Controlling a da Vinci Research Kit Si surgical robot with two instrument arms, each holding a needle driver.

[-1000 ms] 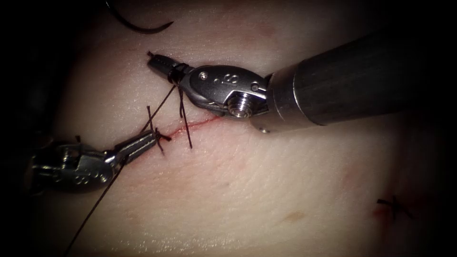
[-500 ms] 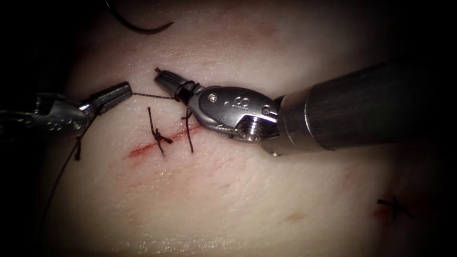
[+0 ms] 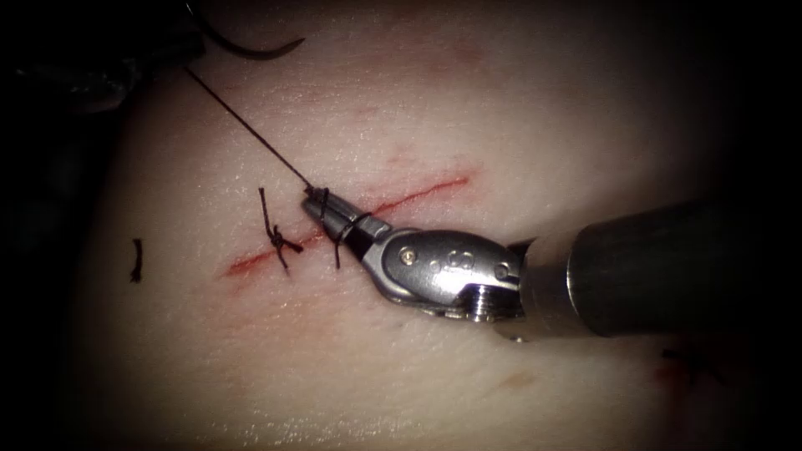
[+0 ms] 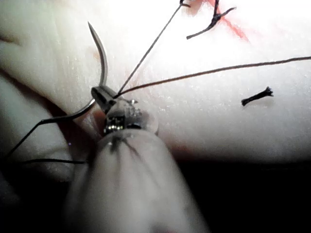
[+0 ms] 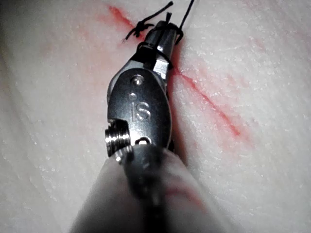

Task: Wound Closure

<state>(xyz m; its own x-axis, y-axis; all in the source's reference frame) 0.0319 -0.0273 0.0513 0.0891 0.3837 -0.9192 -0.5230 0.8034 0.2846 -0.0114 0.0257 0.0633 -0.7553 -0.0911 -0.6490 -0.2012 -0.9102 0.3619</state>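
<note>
The needle (image 3: pixel 251 48) lies free on the tissue (image 3: pixel 468 108) at the upper left of the endoscope view, well away from the cut (image 3: pixel 418 194) and not in the tissue; in the left wrist view the needle (image 4: pixel 101 60) curves up just beside the left tool (image 4: pixel 103 94), whose jaws are pressed together on the thread (image 4: pixel 150 46) right next to the needle's curve. From there the thread (image 3: pixel 246 125) runs taut down and to the right across the tissue to the right tool (image 3: pixel 322 205), which lies on the cut with its tip pointing left. Loops of thread are wound around the right tool's jaws, which look pressed together at the tip where the strand ends, seemingly pinching thread; the right wrist view shows the same wraps around the right tool (image 5: pixel 163 34). Just left of that tip a finished knot (image 3: pixel 276 238) with short tails sits across the cut, red fluid (image 3: pixel 251 263) along the line beneath it. Farther left, apart from the cut, a short cut end of thread (image 3: pixel 136 259) lies on the tissue.
</note>
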